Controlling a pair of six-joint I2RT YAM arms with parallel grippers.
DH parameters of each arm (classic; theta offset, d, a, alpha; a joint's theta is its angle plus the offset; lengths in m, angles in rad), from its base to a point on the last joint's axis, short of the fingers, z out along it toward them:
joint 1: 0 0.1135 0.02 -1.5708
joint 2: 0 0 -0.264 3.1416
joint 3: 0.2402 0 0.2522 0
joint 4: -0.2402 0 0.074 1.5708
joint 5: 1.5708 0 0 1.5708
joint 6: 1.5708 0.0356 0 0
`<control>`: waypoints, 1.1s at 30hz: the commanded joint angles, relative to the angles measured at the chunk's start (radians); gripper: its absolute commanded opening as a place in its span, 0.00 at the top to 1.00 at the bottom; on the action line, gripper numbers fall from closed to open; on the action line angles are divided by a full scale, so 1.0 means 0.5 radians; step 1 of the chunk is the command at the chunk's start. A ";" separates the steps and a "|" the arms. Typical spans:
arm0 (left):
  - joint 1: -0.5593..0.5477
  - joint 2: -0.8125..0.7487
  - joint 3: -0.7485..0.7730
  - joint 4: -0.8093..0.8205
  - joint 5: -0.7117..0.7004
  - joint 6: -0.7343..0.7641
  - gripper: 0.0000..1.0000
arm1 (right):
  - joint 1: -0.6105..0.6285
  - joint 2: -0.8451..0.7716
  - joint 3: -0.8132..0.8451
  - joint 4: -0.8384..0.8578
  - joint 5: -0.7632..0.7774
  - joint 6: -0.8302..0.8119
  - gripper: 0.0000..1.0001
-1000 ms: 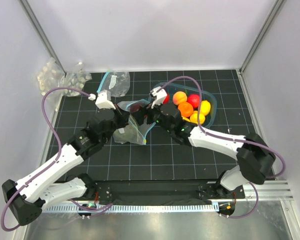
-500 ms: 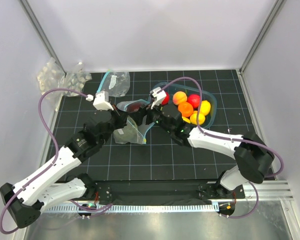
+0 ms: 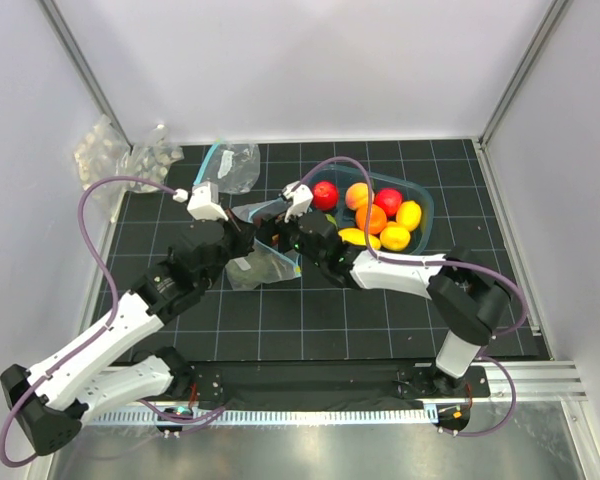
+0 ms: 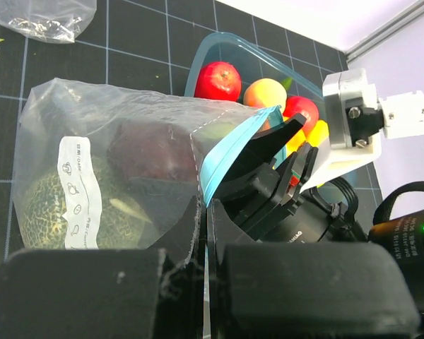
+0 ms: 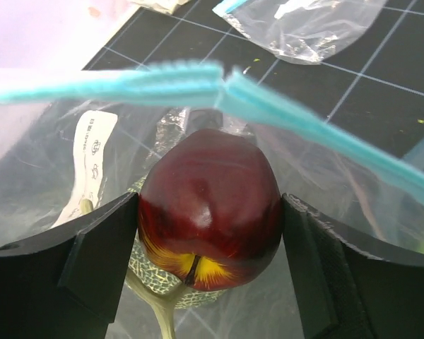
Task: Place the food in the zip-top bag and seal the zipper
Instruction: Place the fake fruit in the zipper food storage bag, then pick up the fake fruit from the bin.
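The clear zip-top bag [image 3: 265,258] lies on the black mat, its mouth facing right, with a dull-green melon [image 4: 49,205] inside. My left gripper [image 4: 206,212] is shut on the bag's upper mouth edge, right by the teal zipper [image 4: 230,152]. My right gripper [image 5: 210,212] reaches into the mouth under the zipper [image 5: 162,83]. Its fingers press both sides of a dark red apple [image 5: 208,183], which sits just above the melon [image 5: 145,272]. More food lies in the teal bowl [image 3: 426,203]: a red ball [image 3: 325,194], an orange one [image 3: 371,217] and a lemon [image 3: 409,214].
A second, empty clear bag [image 3: 235,165] lies at the back of the mat. Clear packs of white lumps [image 3: 105,150] sit off the mat at the back left. Slanted white walls close in both sides. The two wrists are close together over the bag.
My right arm has pushed left, carrying the apple deeper into the bag mouth and uncovering the red ball in the bowl. The left gripper has kept its hold and barely moved.
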 commanded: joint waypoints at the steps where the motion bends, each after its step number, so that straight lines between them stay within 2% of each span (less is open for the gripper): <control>1: 0.008 0.029 0.044 0.072 -0.069 0.042 1.00 | 0.008 -0.166 0.064 0.030 0.103 -0.007 0.13; 5: 0.033 0.097 0.069 0.041 -0.100 0.024 1.00 | 0.008 -0.341 0.012 -0.061 0.134 -0.025 0.13; 10: 0.097 0.155 0.066 0.032 -0.027 -0.022 1.00 | 0.005 -0.479 0.039 -0.350 0.143 -0.068 0.10; 12: 0.110 0.158 0.063 0.032 -0.017 -0.025 1.00 | 0.005 -0.534 0.046 -0.448 0.158 -0.120 0.13; 15: 0.122 0.158 0.054 0.035 -0.027 -0.028 1.00 | 0.005 -0.663 0.015 -0.537 0.189 -0.191 0.24; 17: 0.128 0.152 0.044 0.035 -0.060 -0.031 1.00 | 0.005 -0.770 0.000 -0.629 0.387 -0.200 0.32; 21: 0.125 0.106 0.026 0.035 -0.094 -0.040 1.00 | -0.010 -0.908 -0.031 -0.752 0.621 -0.197 0.35; 23: 0.125 0.069 0.011 0.035 -0.112 -0.040 1.00 | -0.041 -0.991 -0.028 -0.810 0.689 -0.127 0.40; 27: 0.128 0.026 -0.038 0.075 -0.143 -0.059 1.00 | -0.126 -1.053 -0.065 -0.893 0.790 -0.041 0.41; 30: 0.125 0.020 -0.038 0.081 -0.158 -0.056 1.00 | -0.252 -1.032 -0.074 -0.945 0.708 0.106 0.41; 31: 0.125 0.023 -0.045 0.078 -0.158 -0.056 1.00 | -0.368 -1.016 -0.074 -0.957 0.653 0.146 0.40; 33: 0.125 0.023 -0.045 0.087 -0.155 -0.056 1.00 | -0.479 -0.921 -0.062 -0.988 0.436 0.266 0.35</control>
